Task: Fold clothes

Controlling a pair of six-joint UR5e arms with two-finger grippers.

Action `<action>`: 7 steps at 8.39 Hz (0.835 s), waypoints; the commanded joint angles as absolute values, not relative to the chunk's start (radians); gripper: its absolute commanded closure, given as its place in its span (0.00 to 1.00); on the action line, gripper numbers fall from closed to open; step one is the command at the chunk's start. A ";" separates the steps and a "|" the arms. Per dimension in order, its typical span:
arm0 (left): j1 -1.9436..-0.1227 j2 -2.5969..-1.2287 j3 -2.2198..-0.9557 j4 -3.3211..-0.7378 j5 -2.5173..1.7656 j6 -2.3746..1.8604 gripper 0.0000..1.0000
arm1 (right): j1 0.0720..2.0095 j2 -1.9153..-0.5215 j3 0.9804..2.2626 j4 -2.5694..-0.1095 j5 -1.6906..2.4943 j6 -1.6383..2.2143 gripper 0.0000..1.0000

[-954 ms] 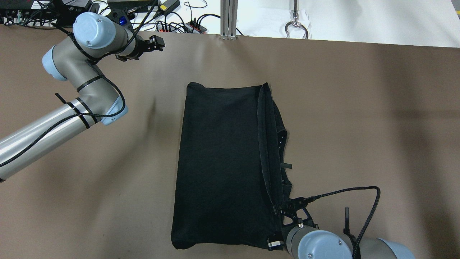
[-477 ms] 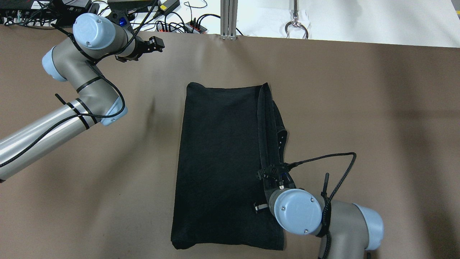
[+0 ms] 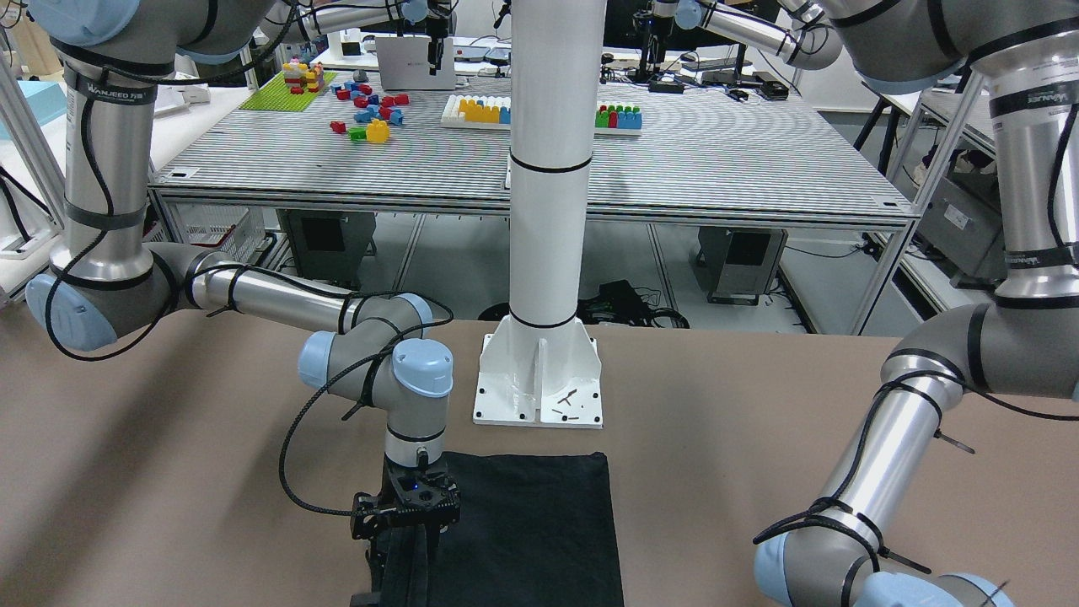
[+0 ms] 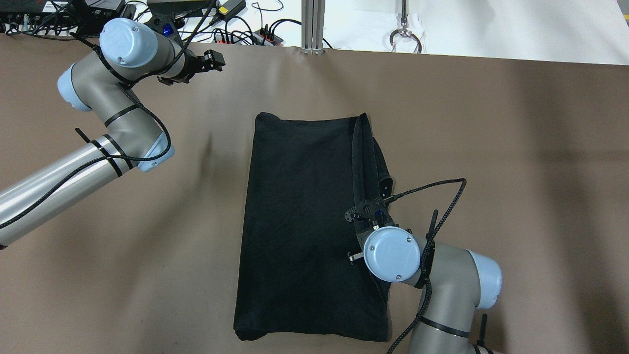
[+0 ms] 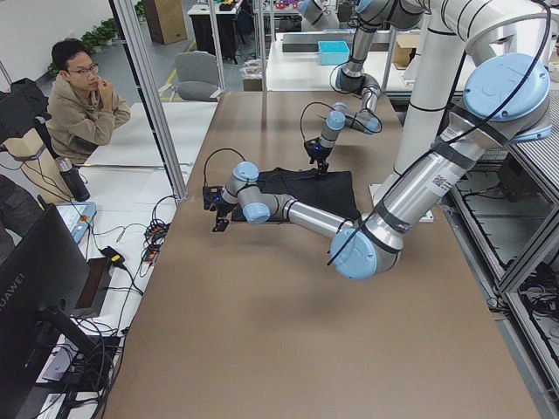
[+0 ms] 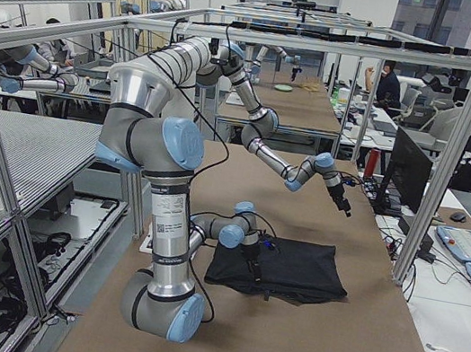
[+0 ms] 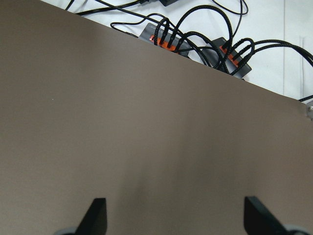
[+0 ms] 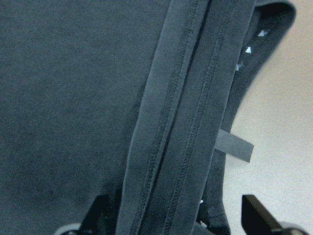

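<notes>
1. Nearest the robot's edge of the bench, the right gripper (image 8: 175, 211) hangs over the clothes, a black, flat, rectangular soft fabric garment (image 4: 300, 211). Its jaws are spread wide and grasp nothing, straddling the doubled, stitched hem (image 8: 181, 112) on the side towards the bench's right edge.
2. The risk is probably in the next pinch. Two hemmed strips lie side by side between the fingers, with looser cloth bunched beneath them. A shallow closure could catch one layer only, and the fold would then come up crooked. A deep one could snag the brown cloth-covered bench (image 4: 491, 147) and drag the whole garment.
3. The garment lies mid-bench, its long sides running from the robot's edge towards the far edge. Its near end sits just beside the white pole's base plate (image 3: 539, 379).
4. Most of it is smooth and matte. The right side has a narrow flap turned over, with a rumpled layer and a small grey tag (image 8: 234, 146) poking out past it.
5. At the far left corner, the left gripper (image 7: 175, 215) hovers with its fingers apart and empty over bare bench, well apart from the garment. Black power strips with cables (image 7: 195, 44) lie beyond the far edge.
</notes>
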State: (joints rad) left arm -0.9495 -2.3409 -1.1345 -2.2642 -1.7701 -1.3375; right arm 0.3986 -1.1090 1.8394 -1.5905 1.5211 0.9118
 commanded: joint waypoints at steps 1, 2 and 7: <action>-0.950 -2.339 -1.132 -2.264 -1.770 -1.338 0.00 | 0.403 -1.053 1.775 -1.589 1.520 0.914 0.05; -0.950 -2.335 -1.134 -2.264 -1.770 -1.336 0.00 | 0.403 -1.045 1.758 -1.589 1.520 0.914 0.05; -0.950 -2.333 -1.134 -2.264 -1.770 -1.338 0.00 | 0.443 -1.132 1.810 -1.585 1.528 0.781 0.05</action>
